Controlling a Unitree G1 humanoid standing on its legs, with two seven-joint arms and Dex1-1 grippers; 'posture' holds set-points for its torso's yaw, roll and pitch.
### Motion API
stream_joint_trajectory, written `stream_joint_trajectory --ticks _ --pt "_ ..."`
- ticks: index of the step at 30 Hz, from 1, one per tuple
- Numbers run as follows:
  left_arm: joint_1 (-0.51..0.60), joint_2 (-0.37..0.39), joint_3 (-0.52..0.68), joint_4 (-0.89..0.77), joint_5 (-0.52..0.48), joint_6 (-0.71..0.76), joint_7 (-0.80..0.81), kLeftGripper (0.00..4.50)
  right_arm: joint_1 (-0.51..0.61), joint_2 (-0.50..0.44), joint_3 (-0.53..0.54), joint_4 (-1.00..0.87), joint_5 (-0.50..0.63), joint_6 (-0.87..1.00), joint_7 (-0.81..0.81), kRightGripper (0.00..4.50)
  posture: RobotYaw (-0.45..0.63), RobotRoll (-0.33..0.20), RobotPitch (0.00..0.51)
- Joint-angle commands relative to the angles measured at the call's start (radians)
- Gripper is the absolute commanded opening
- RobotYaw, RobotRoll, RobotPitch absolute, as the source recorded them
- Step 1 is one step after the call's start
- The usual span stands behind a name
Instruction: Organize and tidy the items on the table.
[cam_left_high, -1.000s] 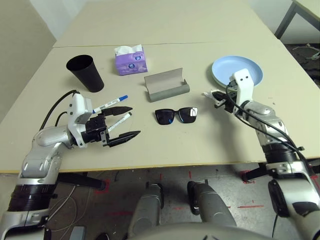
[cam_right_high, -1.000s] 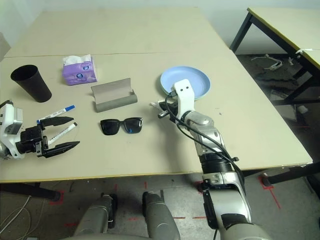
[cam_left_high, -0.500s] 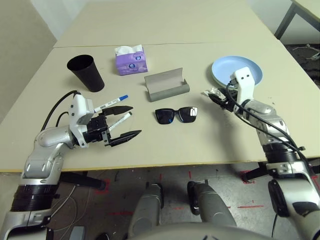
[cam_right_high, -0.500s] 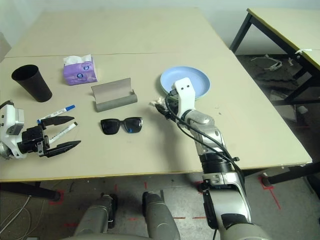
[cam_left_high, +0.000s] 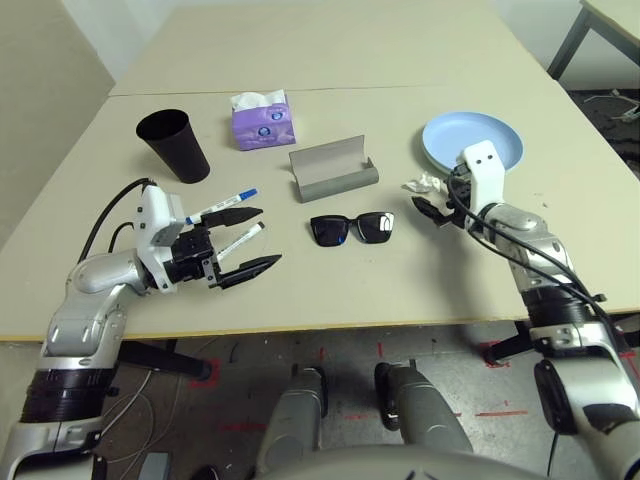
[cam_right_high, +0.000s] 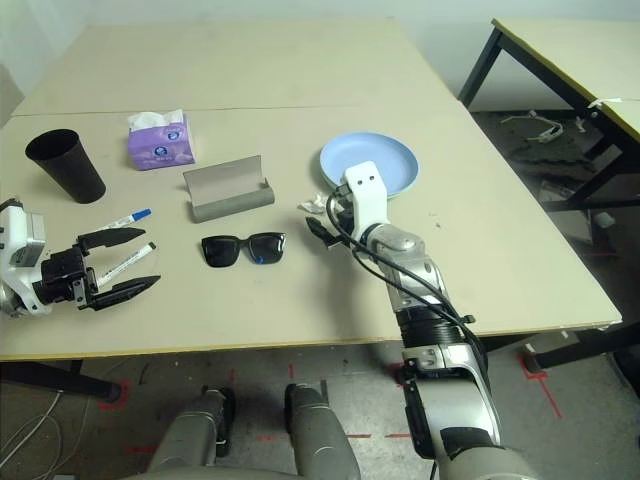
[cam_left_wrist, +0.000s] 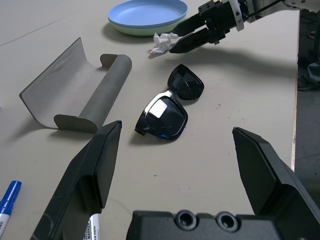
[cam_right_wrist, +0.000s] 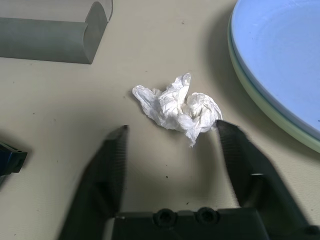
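The pale surface (cam_left_high: 330, 290) is stretching back to a wall, a seam crossing it. Beyond its right edge, a smaller table (cam_right_high: 590, 60) is standing on the grey floor (cam_left_high: 480, 400), which is showing red tape marks. Cup (cam_left_high: 172, 146), markers (cam_left_high: 222, 207) (cam_left_high: 241, 239), case (cam_left_high: 335, 172), sunglasses (cam_left_high: 352, 229) and stacked plates (cam_left_high: 470, 140) are lying spread about; the wad (cam_right_wrist: 177, 109) is sitting beside the plates. The left fingers (cam_left_wrist: 102, 165) are standing wide over the surface; the right fingers (cam_right_wrist: 245, 165) are spreading near the wad.
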Motion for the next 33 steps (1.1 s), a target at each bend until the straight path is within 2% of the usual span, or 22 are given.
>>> stream_joint_trajectory --ticks 1,2,5,6,7,33 --pt "0.011 -0.004 -0.002 -0.014 0.006 -0.003 0.000 4.50 -0.002 0.009 0.007 0.011 -0.005 0.001 -0.001 1.95 -0.09 0.000 0.178" --pt "0.012 -0.007 -0.004 -0.014 0.006 -0.003 0.001 4.50 -0.003 0.009 0.008 0.011 -0.005 -0.001 0.001 1.67 -0.08 0.000 0.178" --pt "0.019 -0.015 -0.011 -0.022 0.008 -0.004 0.002 4.50 0.005 0.012 0.016 0.003 -0.005 -0.001 0.010 0.45 -0.08 0.000 0.178" --pt "0.021 -0.017 -0.011 -0.024 0.009 -0.004 0.002 4.50 0.008 0.012 0.018 0.000 -0.005 -0.001 0.013 0.15 -0.08 0.000 0.178" --pt "0.021 -0.018 -0.011 -0.024 0.010 -0.004 0.003 4.50 0.011 0.012 0.019 -0.005 -0.005 -0.001 0.015 0.03 -0.08 0.000 0.175" --pt "0.007 -0.027 -0.022 0.016 0.031 -0.034 -0.004 4.50 -0.022 -0.007 -0.021 -0.074 0.019 0.018 0.019 0.03 -0.10 0.000 0.161"
